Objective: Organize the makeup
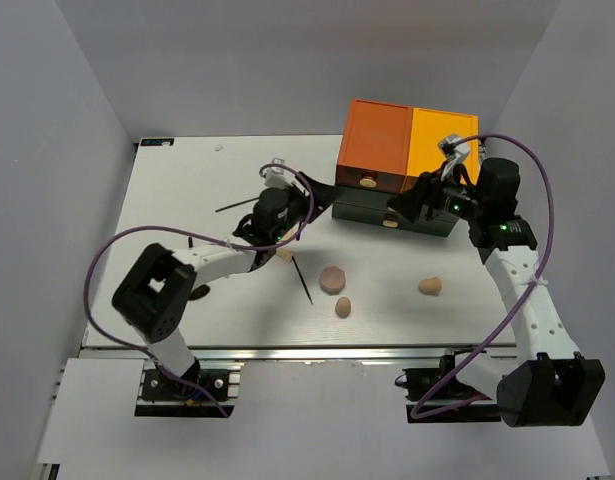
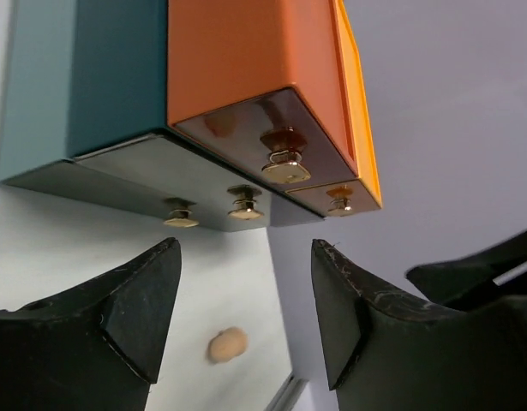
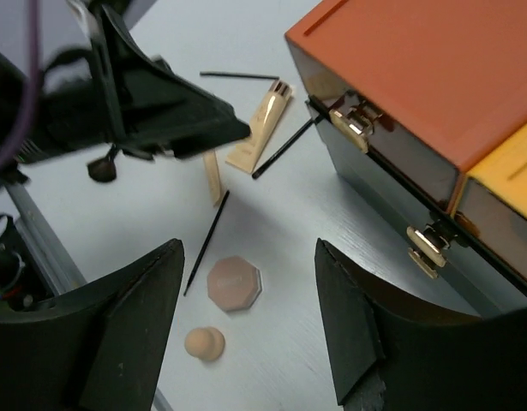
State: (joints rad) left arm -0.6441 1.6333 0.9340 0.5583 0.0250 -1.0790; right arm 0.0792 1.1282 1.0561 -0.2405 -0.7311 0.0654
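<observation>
The makeup lies loose on the white table. Two tan sponges, a pinkish octagonal compact and a thin black pencil lie in the middle. In the right wrist view I see a beige tube, a tan stick, the pencil, the compact and a sponge. My left gripper is open and empty, above the tube and stick. My right gripper is open and empty, just in front of the drawer box.
The orange-and-dark drawer box stands at the back right, drawers shut, gold knobs facing the arms. Another black pencil lies at the back left. A dark round item lies by the left arm. Grey walls surround the table.
</observation>
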